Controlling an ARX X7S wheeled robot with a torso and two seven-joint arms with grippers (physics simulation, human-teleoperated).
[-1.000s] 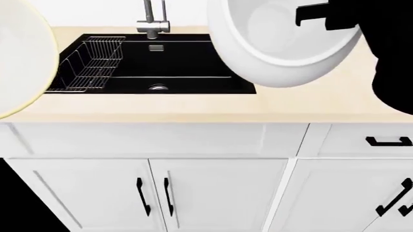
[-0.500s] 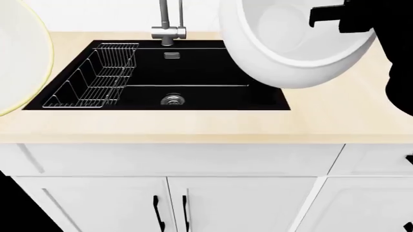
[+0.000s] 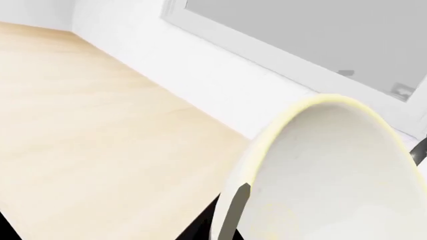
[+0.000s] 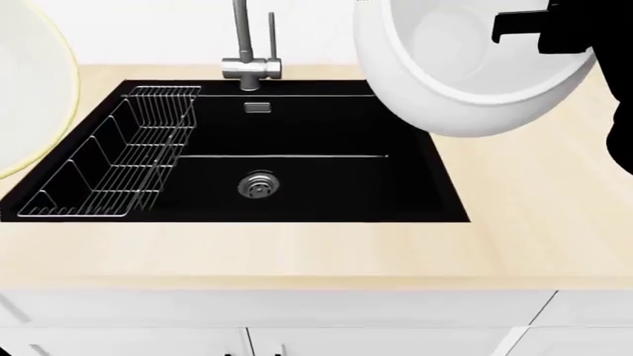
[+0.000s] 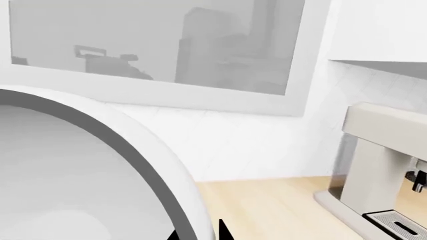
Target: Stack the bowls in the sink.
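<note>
Above the sink (image 4: 416, 185), white bowl (image 4: 465, 81) in right gripper (image 4: 534, 30)

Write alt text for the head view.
Two tilted bowls held up over a black sink: a deep white bowl at right, a yellow-rimmed cream bowl at the left edge. The basin holds a wire dish rack and steel drain.

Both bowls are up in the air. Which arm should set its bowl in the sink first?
Probably right. The white bowl it carries already overlaps the sink's right edge in the head view, and it is the deeper one. The left arm's cream bowl hangs further left, beyond the dish rack.
</note>
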